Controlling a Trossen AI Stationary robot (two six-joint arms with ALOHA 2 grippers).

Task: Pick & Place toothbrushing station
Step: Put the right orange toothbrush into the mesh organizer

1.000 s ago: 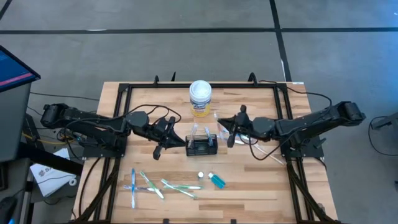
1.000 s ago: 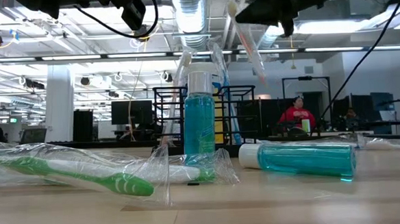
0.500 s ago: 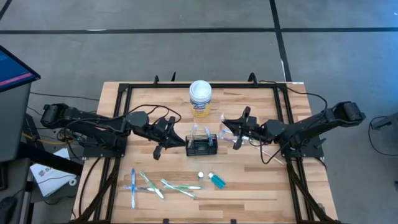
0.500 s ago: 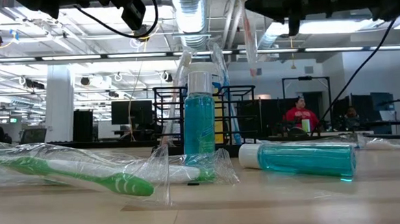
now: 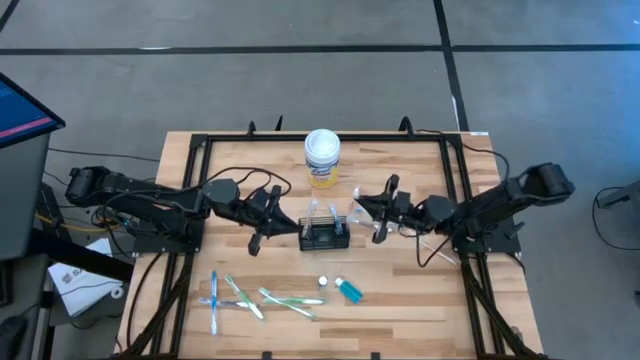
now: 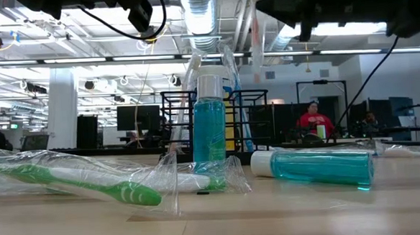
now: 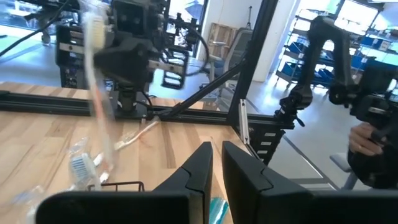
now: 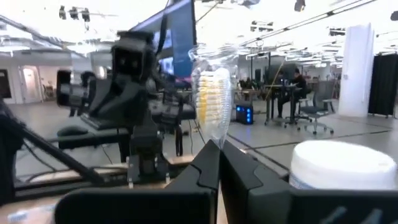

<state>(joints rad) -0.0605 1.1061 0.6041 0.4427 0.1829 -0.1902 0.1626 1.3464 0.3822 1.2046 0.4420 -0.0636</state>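
Gripping a wrapped toothbrush (image 8: 212, 102), the right end effector (image 5: 381, 212) has its fingers pinched together on the wrapper and hangs just right of the caddy (image 5: 324, 234), above the worktop (image 5: 420, 300). In the right wrist view the yellow bristles stand up beyond the fingertips. The left end effector (image 5: 262, 232) hovers just left of the caddy with its fingers nearly closed, a thin gap between them, holding nothing.

The caddy sits near the middle of the worktop and already holds two wrapped toothbrushes (image 5: 320, 212) standing upright. One white-lidded canister (image 5: 322, 157) stands just behind the caddy. In front of the caddy are two small bottles of blue-green liquid: one upright (image 5: 324, 283) and one lying on its side (image 5: 347, 290). Farther front and to the left of the caddy lie about four wrapped toothbrushes (image 5: 250, 297), blue and green, partly crossing each other. Two more toothbrushes lie to the right of the caddy, under the right arm.
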